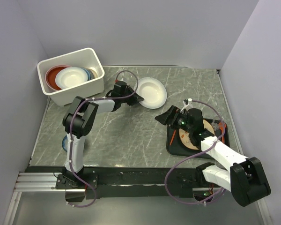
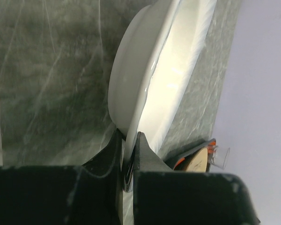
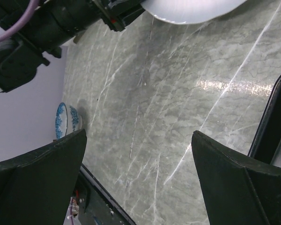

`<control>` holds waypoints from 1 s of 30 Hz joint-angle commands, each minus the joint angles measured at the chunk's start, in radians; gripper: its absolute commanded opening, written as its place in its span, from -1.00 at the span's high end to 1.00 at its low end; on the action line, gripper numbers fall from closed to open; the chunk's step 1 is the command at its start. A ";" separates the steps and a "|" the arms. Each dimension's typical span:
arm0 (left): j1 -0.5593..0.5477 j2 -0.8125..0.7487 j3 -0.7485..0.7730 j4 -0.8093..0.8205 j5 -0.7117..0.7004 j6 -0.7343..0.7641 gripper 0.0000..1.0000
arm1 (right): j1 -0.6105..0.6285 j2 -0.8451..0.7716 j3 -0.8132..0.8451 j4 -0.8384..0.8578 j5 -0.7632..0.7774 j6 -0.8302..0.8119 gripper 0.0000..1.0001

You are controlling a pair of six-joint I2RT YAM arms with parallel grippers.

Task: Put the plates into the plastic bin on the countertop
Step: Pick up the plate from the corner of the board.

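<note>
We feared the white plate (image 2: 131,79), pinched seemingly shallowly at its rim by the left tool (image 2: 128,140), slipping; the right tool (image 3: 139,136) stood spread.

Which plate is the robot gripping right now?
The white plate outside the plastic bin: the left fingers pinch its rim. The stacked plates inside the bin lie free.

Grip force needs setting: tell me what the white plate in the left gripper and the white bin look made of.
White plate: likely glazed ceramic, though melamine is possible; smooth glossy surface with bright highlights and a thick rim. Bin: likely plastic; matte white, with thin walls and a rolled rim.
</note>
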 commanded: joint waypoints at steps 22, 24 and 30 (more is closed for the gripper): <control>0.054 -0.426 -0.015 -0.136 -0.023 0.161 0.99 | 0.065 0.111 0.054 0.104 -0.035 0.020 -1.00; 0.065 -0.445 -0.021 -0.140 -0.019 0.164 0.99 | 0.070 0.109 0.050 0.107 -0.033 0.023 -1.00; 0.128 -0.498 -0.044 -0.151 0.003 0.169 0.99 | 0.076 0.103 0.040 0.098 -0.024 0.023 -1.00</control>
